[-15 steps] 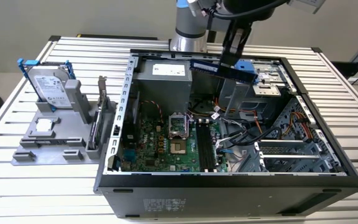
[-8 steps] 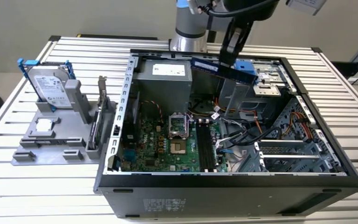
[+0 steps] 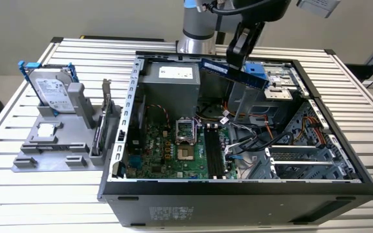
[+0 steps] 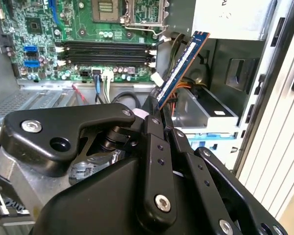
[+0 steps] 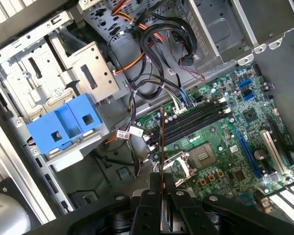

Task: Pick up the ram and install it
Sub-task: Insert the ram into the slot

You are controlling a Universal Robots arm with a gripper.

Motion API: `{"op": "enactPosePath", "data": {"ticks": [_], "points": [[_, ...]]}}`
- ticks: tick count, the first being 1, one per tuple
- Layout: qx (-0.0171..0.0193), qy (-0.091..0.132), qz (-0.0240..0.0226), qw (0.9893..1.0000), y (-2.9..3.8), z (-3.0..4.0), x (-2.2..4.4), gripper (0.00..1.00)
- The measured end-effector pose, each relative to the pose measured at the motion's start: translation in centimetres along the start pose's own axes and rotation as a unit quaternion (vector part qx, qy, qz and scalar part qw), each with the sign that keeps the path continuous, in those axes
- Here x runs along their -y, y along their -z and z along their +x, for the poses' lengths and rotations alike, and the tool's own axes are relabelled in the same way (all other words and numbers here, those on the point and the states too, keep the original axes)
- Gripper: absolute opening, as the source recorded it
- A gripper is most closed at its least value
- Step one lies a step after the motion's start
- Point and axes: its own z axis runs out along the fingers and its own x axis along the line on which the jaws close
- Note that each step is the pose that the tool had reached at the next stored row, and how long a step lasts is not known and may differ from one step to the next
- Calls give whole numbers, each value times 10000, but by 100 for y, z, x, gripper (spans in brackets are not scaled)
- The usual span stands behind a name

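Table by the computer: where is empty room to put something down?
Bare table lies in front of the grey stand and on the exterior view's right of the computer case. Inside the case it is crowded with cables.

The open case (image 3: 238, 208) sits on the table (image 3: 37, 194), taking up the middle and the exterior view's right. Inside, the motherboard (image 3: 173, 145) lies flat on the case floor toward the exterior view's left. The memory slots (image 3: 215, 153) run along its right edge and the power supply (image 3: 170, 80) is behind it. The drive cage (image 3: 274, 80) is in the back right corner, with cables (image 3: 251, 138) between it and the slots.

Outside the case, on the exterior view's left, a stand (image 3: 50, 150) on the table holds the hard drive (image 3: 52, 92) upright. The upright card (image 3: 105, 109) is between that drive and the case wall.

The ram (image 3: 251, 77) hangs tilted over the back of the case, pinched in the hand (image 3: 237, 60), well apart from the slots.
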Motion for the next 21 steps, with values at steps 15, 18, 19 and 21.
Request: {"op": "enactPosePath", "data": {"ticks": [15,18,19,21], "points": [[-51,-829,-44,9965,0,0,0,0],[-60,-972,-51,9952,0,0,0,0],[-63,-1016,-54,9948,0,0,0,0],[-68,-1105,-58,9938,0,0,0,0]]}}
